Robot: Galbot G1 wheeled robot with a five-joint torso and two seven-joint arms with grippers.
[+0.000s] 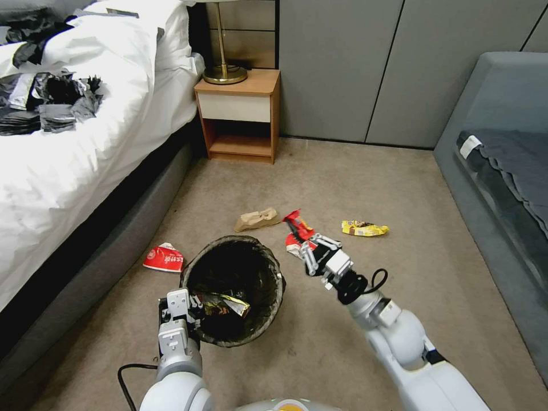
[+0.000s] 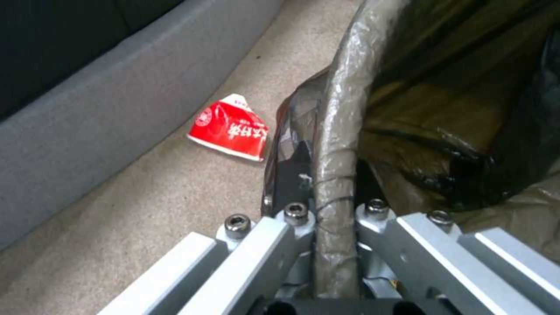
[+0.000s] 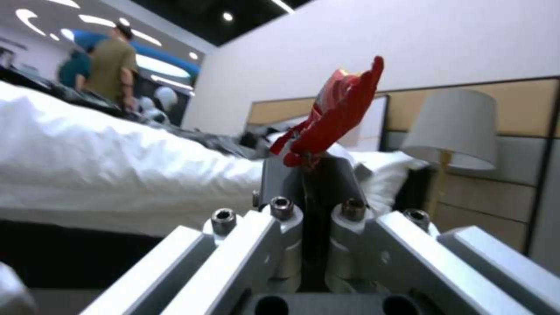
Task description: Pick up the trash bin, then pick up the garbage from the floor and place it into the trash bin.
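Nearest the robot, the left gripper point(image 1: 191, 305) was clamped on the left rim of the one small round trash bin with a dark bag liner point(image 1: 260, 319); in the left wrist view its two fingers point(image 2: 292, 175) pinched the liner-wrapped rim point(image 2: 338, 131) between them. Inside the bin lay one crumpled dark and gold wrapper point(image 1: 228, 305). To the right, the right gripper point(image 1: 306, 249) was closed together on one red wrapper point(image 1: 298, 224), which stuck up from its fingertips; the right wrist view showed the same red wrapper point(image 3: 335, 113) pinched between the two fingers point(image 3: 280, 175) and held off the beige carpet floor point(image 1: 354, 171), beside the bin's far right rim. A separate red-and-white wrapper lay on the floor just under that gripper, partly hidden. Three more pieces of garbage lay on the floor: one flattened red-and-white wrapper point(image 1: 164, 258) left of the bin, near the grey bed frame point(image 1: 114, 240), seen also in the left wrist view point(image 2: 230, 129); one crumpled tan paper bag point(image 1: 257, 219) just beyond the bin; and one yellow snack wrapper point(image 1: 365, 228) farther right. Farther off stood one wooden nightstand with a white drawer point(image 1: 240, 114), carrying one brass lamp base point(image 1: 225, 73), beside the bed with white bedding point(image 1: 85, 160).
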